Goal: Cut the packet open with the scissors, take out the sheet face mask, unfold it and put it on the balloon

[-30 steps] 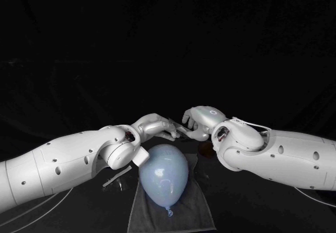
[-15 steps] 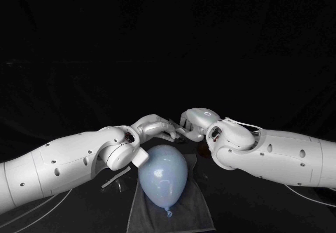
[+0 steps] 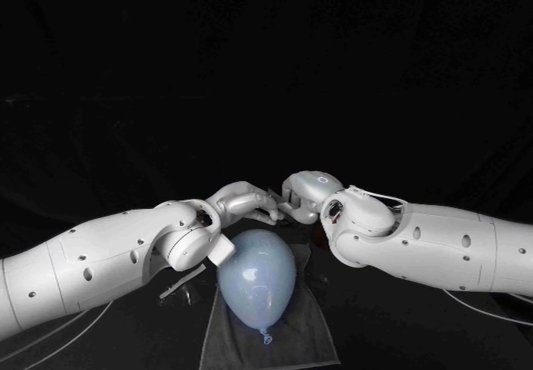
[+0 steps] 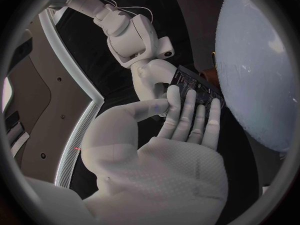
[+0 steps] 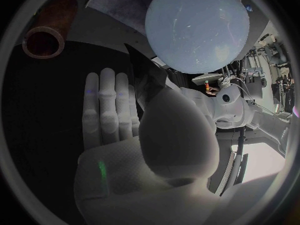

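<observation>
Resting lengthwise on the dark cloth (image 3: 300,339), the balloon (image 3: 258,274) seems bedded there so it cannot roll. Just beyond it the left hand (image 3: 246,202) and right hand (image 3: 302,193) meet, each pinching the dark packet (image 4: 197,87) between thumb and fingers, probably to keep it steady and raised for opening.

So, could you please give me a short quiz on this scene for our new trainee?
1. True or false: the balloon lies on a grey cloth.
2. The left robot hand and the right robot hand meet beyond the balloon. What do they hold between them? A) scissors B) a dark packet C) an unfolded mask
3. Fill in: the balloon's knot points ___ the robot.
Key: 1 true; 2 B; 3 toward.
</observation>
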### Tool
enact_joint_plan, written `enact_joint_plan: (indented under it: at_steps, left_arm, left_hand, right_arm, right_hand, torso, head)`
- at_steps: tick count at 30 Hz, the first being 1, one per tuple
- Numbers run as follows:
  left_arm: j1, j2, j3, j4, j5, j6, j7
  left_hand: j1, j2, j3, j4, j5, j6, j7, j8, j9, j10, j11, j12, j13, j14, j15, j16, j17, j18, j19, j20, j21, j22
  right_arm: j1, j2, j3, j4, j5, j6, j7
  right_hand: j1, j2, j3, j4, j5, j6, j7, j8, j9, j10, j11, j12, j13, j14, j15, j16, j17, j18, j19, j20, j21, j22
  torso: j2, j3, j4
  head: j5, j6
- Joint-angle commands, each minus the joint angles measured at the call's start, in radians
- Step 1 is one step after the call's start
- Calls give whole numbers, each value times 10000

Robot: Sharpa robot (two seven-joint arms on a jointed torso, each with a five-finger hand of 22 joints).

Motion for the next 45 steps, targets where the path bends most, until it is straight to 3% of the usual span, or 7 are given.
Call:
enact_joint_plan:
  at_steps: [1,21,26,31,37,41,45]
  left_arm:
    - [19,28,22,35,-36,214,164]
    - [22,36,21,-115,-87,151,127]
    - [22,45,21,-138,-87,121,118]
    - [23,49,21,-149,-87,98,108]
    - [23,59,21,-144,-24,13,113]
    - [23,68,21,-143,173,-87,170]
    - [24,49,21,-204,384,-100,234]
  left_hand:
    - [5,87,248,-325,41,75,-32,200,0,-14,-10,9,1,66,-21,-51,-13,-76,80,10,-36,-16]
    - [25,91,270,-366,54,50,-37,202,-9,-22,-14,3,-1,69,-23,-52,-36,-76,87,10,-51,-28]
    - [28,91,274,-372,54,47,-36,203,-11,-22,-14,3,-1,71,-23,-51,-41,-75,93,10,-53,-30]
    - [28,91,274,-372,54,47,-36,203,-11,-22,-14,3,-1,71,-23,-51,-41,-75,93,10,-53,-30]
    - [10,72,237,-328,-6,2,-5,196,-38,-54,6,-17,-5,86,-18,-45,-84,-76,123,11,-76,-49]
    - [86,42,-234,82,-140,-306,85,18,-218,-276,95,-117,-2,91,36,-33,-244,-78,217,10,-181,-132]
    - [1443,-388,-2374,272,-185,-1336,320,-973,-948,-554,258,-112,13,110,120,18,-511,-90,422,10,-437,-333]
  right_arm:
    - [-12,-30,-1,64,-436,-80,-108]
    - [33,-660,6,1072,-766,-551,-39]
    - [77,-792,10,1247,-851,-471,-44]
    - [118,-893,12,1419,-905,-385,-48]
    - [142,-961,15,1491,-844,-594,-41]
    - [147,-987,20,1430,-614,-912,-30]
    - [151,-1067,56,1347,-175,-1438,74]
  right_hand:
    - [244,-53,480,-47,-83,75,-5,105,-6,56,-34,24,87,59,-10,40,130,170,102,-31,71,-18]
    - [76,-336,2706,-1212,827,57,117,337,-204,-109,51,-255,387,-43,38,-333,439,97,-122,-91,467,374]
    - [-183,-241,2918,-1891,867,-98,259,210,-356,-296,155,-414,428,-141,114,-622,349,32,-543,-95,786,813]
    - [-625,-295,3099,-1987,771,-435,415,-57,-530,-584,312,-615,368,-344,254,-856,266,7,-934,20,815,964]
    - [131,384,3436,-3160,-140,106,256,-12,-607,180,135,-473,364,504,-98,-765,138,102,-827,-542,2158,2212]
    - [-93,428,3948,-3578,-307,302,241,-85,-702,423,90,-645,245,725,-183,-903,23,-40,-1457,-725,3140,3294]
    - [-307,455,4219,-3788,-282,353,223,-59,-722,562,79,-760,169,830,-211,-978,23,-54,-1859,-765,3726,3946]
  torso:
    - [-2,6,-4]
    - [-9,1,-7]
    - [-1,4,-7]
    - [1,0,-11]
    - [1,-1,1]
    - [-4,1,2]
    - [3,-1,0]
  head:
    - [-12,3]
    - [60,-41]
    - [80,-56]
    - [84,-64]
    - [73,-41]
    - [76,-31]
    - [76,-2]
